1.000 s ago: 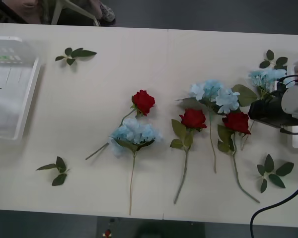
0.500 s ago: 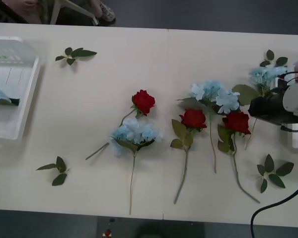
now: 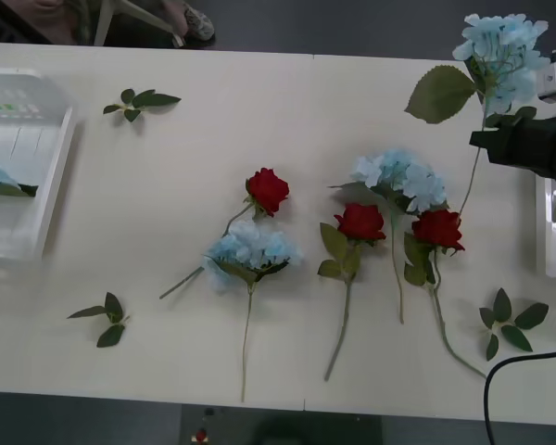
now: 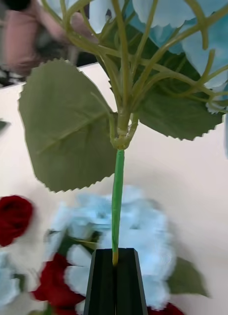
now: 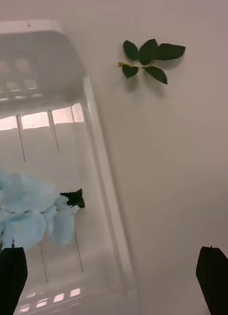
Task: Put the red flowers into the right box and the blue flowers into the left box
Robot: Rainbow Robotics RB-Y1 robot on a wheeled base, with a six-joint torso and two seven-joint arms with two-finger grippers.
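Gripping a blue flower [image 4: 116, 206] by its stem, the right gripper [image 4: 115, 256] is raising it, while the left gripper [image 5: 113, 280] is hanging wide open beside the left box [image 5: 101, 162].

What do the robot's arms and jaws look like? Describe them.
The right gripper has flat, smooth black fingers on a black, blocky wrist body, with a black cable looping below it. The left gripper shows two rounded black fingertips.

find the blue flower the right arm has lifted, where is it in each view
Front view: lifted blue flower at upper right, above the right tool.
Right wrist view: its stem rises from the shut tool.
Left wrist view: not in it.
Shared landmark: red flowers on the table below.
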